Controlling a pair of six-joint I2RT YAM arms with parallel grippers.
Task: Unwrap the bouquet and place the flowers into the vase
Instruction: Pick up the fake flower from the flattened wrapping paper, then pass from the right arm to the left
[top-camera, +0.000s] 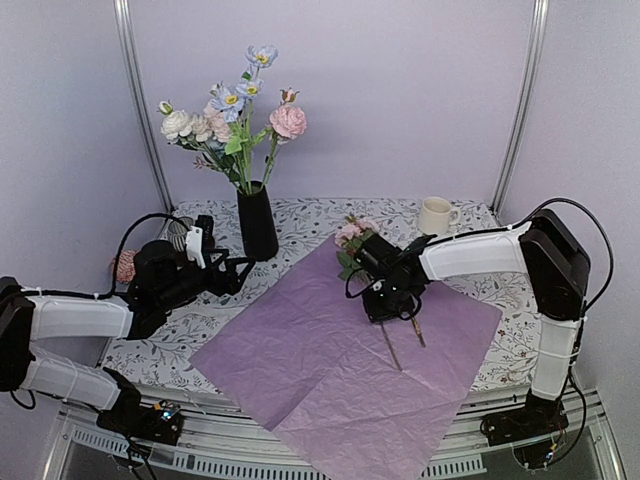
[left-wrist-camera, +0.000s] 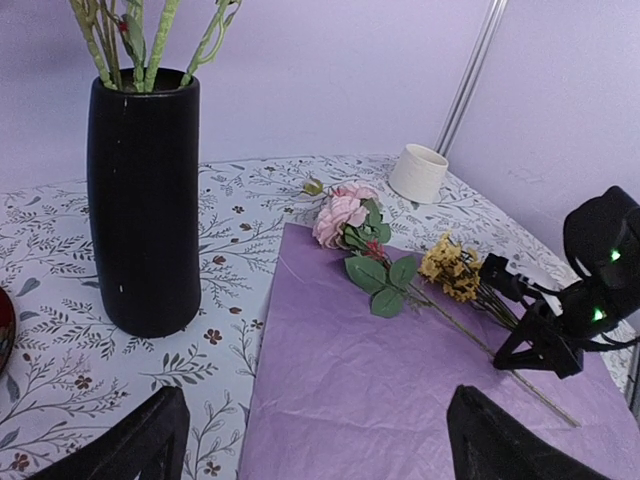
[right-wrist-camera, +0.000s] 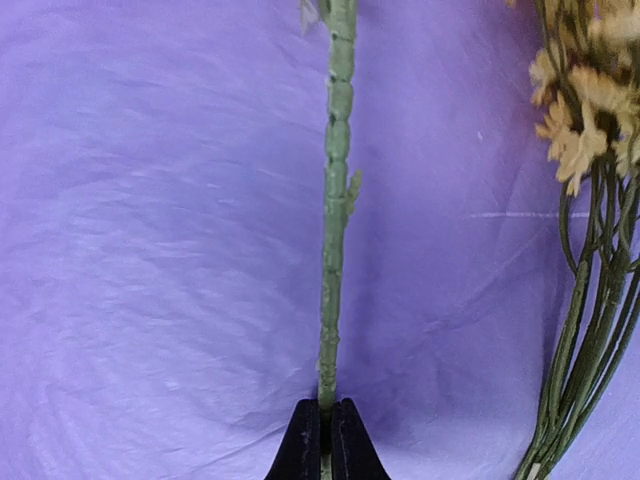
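I'm pinching rose stem w/ R claw, L claw spread; sprig lying just right; rest sitting in vase.

Left of your right jaws, bare paper gives room; just right, the yellow cluster's stems crowd in. The vase stands ahead of your left jaws.
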